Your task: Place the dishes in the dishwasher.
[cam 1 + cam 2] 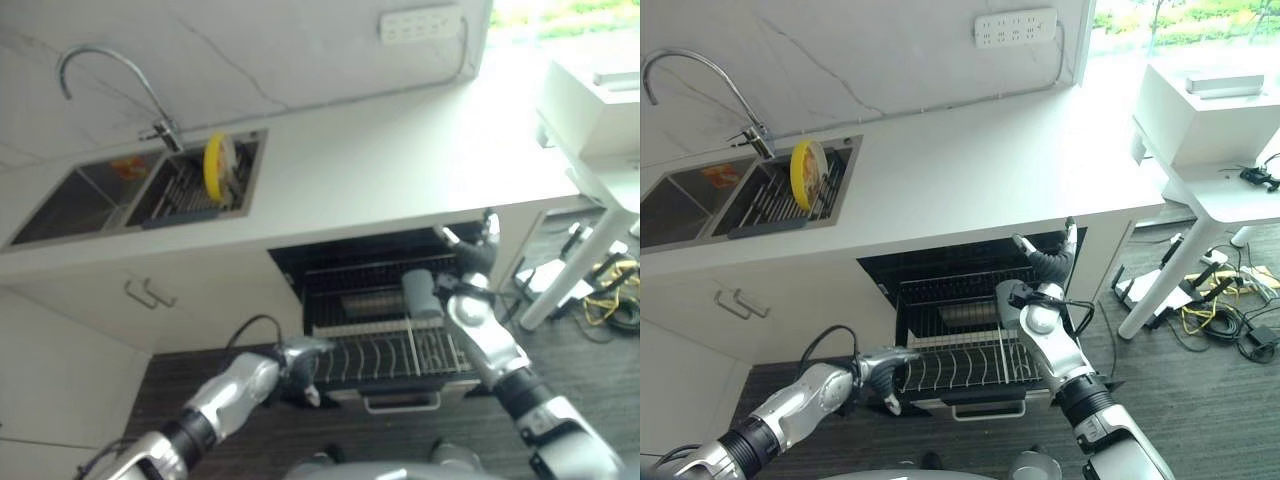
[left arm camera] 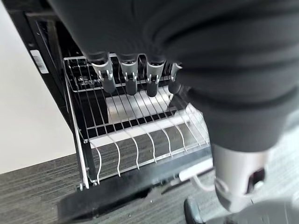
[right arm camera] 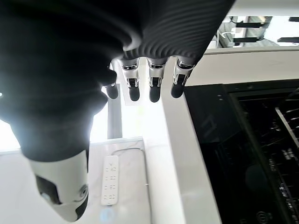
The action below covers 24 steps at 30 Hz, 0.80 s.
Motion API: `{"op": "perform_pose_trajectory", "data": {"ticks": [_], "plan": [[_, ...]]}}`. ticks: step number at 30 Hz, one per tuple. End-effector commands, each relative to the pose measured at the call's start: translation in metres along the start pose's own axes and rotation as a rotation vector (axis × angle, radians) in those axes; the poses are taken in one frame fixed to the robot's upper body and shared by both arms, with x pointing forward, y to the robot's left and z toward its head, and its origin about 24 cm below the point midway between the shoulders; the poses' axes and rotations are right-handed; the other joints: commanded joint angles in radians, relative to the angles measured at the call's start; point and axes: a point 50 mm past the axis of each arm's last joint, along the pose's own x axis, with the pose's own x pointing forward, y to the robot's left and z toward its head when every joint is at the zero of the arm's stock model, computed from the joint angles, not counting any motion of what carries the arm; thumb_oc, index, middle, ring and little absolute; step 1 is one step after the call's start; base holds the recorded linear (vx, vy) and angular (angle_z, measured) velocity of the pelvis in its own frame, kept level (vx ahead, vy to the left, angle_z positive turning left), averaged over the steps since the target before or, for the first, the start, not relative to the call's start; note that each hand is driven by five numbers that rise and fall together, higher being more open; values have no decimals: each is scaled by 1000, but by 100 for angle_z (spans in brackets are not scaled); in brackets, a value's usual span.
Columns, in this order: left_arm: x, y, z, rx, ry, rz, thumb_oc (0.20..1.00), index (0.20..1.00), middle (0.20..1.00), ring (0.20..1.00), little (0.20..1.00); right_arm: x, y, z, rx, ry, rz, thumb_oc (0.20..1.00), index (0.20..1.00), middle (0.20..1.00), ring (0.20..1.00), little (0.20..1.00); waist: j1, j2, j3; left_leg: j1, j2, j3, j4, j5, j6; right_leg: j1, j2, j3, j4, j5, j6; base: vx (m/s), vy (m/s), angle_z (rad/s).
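A curved chrome faucet (image 1: 700,80) rises behind a double sink (image 1: 700,205) set into the white table (image 1: 970,170). On the pale marbled wall (image 1: 860,50) above sits a white power strip (image 1: 1015,27), its cord running along the wall. Below the sink a white cabinet door carries a metal handle (image 1: 738,303). Off to the right stands a white side desk (image 1: 1210,150), with tangled cables (image 1: 1215,310) on the dark wood-grain floor (image 1: 1200,400) beneath it.
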Motion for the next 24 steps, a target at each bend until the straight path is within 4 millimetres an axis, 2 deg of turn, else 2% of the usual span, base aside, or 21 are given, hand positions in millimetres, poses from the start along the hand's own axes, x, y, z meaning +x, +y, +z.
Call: {"op": "perform_pose_trajectory", "data": {"ticks": [1,8,12,13,14,15,17,20,21,24], "plan": [[-10,39,-16,10,47,94,1000,1000,1000,1000,1000,1,8,41,115,-204,77,1000,1000,1000,1000,1000,2,-51,17,-13,81,-18,14,-29,-45,85,-126,-78,-42,-37,87,-31,-22,5],[-36,75,-25,-157,4,322,1000,1000,1000,1000,1000,-7,-18,47,212,-249,130,1000,1000,1000,1000,1000,0,-51,19,-6,78,-22,-3,-24,-47,88,-134,-87,-67,-18,94,-25,-13,5],[-56,91,-22,-398,-128,599,1000,1000,1000,1000,1000,-15,-27,56,236,-338,197,1000,1000,1000,1000,1000,-2,-49,19,-2,74,-30,-4,-26,-44,86,-135,-83,-54,-29,89,-23,18,9],[-61,92,-19,-556,-207,689,1000,1000,1000,1000,1000,-17,-30,56,225,-351,209,1000,1000,1000,1000,1000,-2,-51,21,0,74,-32,1,-31,-45,87,-135,-80,-46,-37,88,-29,6,7],[-65,92,-18,-778,-312,784,1000,1000,1000,1000,1000,-18,-31,55,224,-348,215,1000,1000,1000,1000,1000,-1,-53,22,0,75,-34,3,-33,-44,85,-134,-78,-41,-40,84,-36,3,5],[-66,90,-18,-835,-336,798,1000,1000,1000,1000,1000,-19,-31,54,225,-347,214,1000,1000,1000,1000,1000,-1,-54,20,-5,76,-34,4,-31,-43,82,-133,-77,-42,-38,82,-37,-4,2],[-66,79,-18,-1139,-482,848,1000,1000,1000,1000,1000,-22,-35,48,226,-330,194,1000,1000,1000,1000,1000,0,-64,23,-1,79,-31,8,-33,-45,83,-131,-76,-38,-39,76,-10,-22,0],[-57,66,-14,-1452,-635,826,1000,1000,1000,1000,1000,-25,-37,42,244,-306,157,1000,1000,1000,1000,1000,-4,-80,25,0,86,-26,13,-35,-46,80,-127,-73,-36,-37,71,-2,-63,1],[-51,62,-11,-1543,-674,812,1000,1000,1000,1000,1000,-26,-37,39,256,-293,144,1000,1000,1000,1000,1000,-7,-85,25,2,88,-25,12,-35,-47,81,-125,-70,-38,-35,71,4,-61,0],[-41,59,-4,-1601,-663,772,1000,1000,1000,1000,1000,-27,-36,36,273,-280,128,1000,1000,1000,1000,1000,-12,-92,28,5,90,-22,10,-34,-49,82,-120,-67,-43,-33,70,-3,-42,-3]]}}
